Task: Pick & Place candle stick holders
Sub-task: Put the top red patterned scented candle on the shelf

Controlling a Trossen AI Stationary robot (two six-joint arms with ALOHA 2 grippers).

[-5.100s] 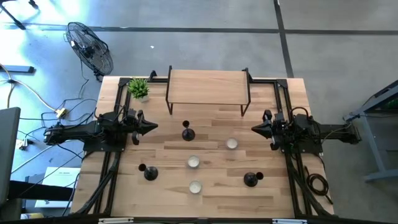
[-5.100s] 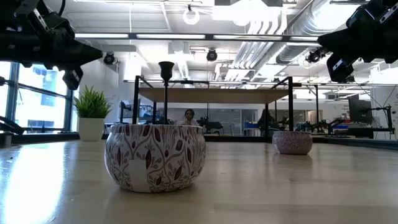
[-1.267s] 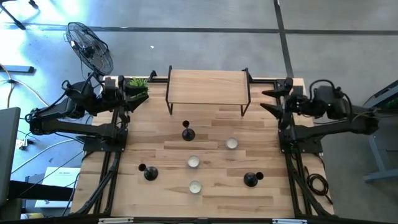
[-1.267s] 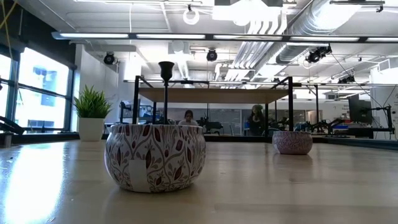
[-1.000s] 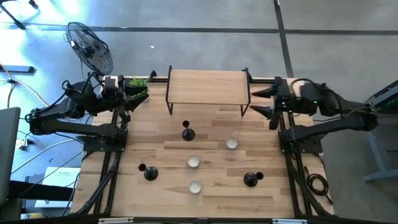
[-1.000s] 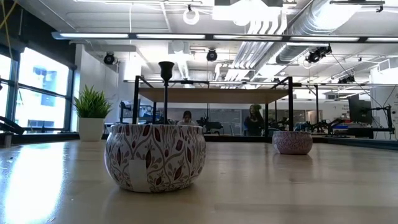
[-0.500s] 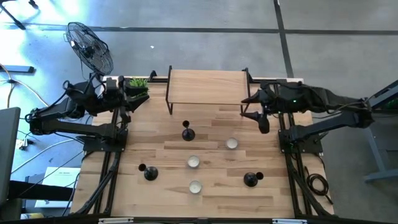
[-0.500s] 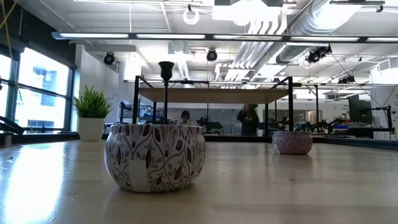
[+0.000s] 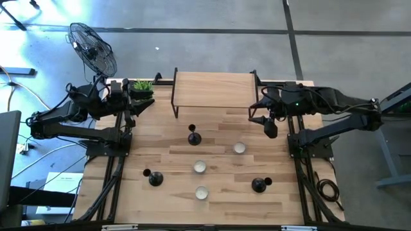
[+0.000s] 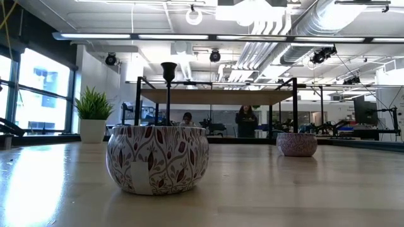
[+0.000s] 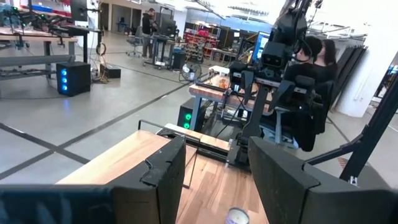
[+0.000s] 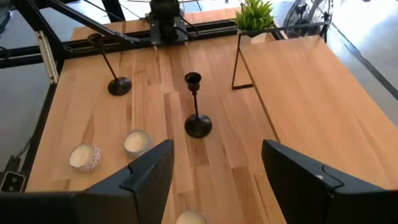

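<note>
We see our left arm folded back at the far left corner of the tabletop, its dark two-finger left end effector [image 9: 133, 106] raised, fingers parted and empty. Our right arm reaches inward from the far right corner, its dark right end effector [image 9: 260, 114] spread and holding nothing

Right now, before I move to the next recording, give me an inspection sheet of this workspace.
Surface: wooden table, with a raised wooden shelf at the far edge.
Job's things: three black candle stick holders standing upright; three tealight cups between them.
Clutter: small potted plant.
Grippers: left gripper open by the plant; right gripper open beside the shelf; both empty.
Cables: loops on the floor.
Surroundings: floor fan; a person beyond the table.
</note>
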